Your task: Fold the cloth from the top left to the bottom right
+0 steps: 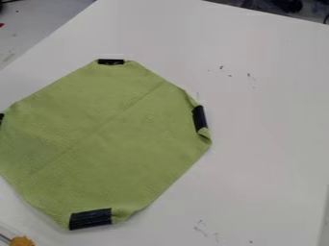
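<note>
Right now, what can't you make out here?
In the camera view:
Green cloth: left corner and black strip, cut off by left edge; underside, hidden by the cloth itself.
Orange thing: cut off by bottom edge.
Dark objects: cut off by top edge.
Specks on white table: too small.

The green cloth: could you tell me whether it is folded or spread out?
Spread out: the cloth lies open on the white table, with black strips at its corners well apart.
</note>
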`<state>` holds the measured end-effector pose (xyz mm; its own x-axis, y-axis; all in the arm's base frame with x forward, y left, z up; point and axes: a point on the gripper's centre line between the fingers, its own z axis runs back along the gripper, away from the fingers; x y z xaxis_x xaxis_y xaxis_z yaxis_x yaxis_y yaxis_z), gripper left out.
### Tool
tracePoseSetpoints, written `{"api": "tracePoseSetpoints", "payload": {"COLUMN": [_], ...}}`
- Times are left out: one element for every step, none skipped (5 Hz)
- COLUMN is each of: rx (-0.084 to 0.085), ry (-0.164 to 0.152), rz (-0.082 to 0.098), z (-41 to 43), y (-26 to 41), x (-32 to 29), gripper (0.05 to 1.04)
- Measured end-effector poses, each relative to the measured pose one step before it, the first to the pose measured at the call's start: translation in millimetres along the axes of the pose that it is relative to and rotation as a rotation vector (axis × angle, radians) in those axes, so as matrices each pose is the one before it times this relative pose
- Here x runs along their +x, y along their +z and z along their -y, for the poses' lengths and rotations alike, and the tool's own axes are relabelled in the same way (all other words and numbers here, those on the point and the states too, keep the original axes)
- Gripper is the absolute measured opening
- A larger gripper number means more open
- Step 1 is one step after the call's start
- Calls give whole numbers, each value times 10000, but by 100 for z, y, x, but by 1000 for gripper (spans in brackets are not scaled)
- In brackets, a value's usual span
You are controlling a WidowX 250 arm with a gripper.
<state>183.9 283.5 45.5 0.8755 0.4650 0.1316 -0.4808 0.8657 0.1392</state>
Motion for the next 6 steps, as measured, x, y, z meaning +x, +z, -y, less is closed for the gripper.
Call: {"api": "tracePoseSetpoints", "payload": {"rx": [-143,-11,-106,-123,-15,-8], "ry": [-4,-428,-535,-849,-1332,-787], "rz": [-269,77,227,404,309,84], "z": [367,1378,1253,1753,2723,2062], "y": [-900,-1,173,1249,1054,630], "x": [-363,715,959,2544,3685,3277], "gripper": [1001,1001,1001,1001,1001,1001]}}
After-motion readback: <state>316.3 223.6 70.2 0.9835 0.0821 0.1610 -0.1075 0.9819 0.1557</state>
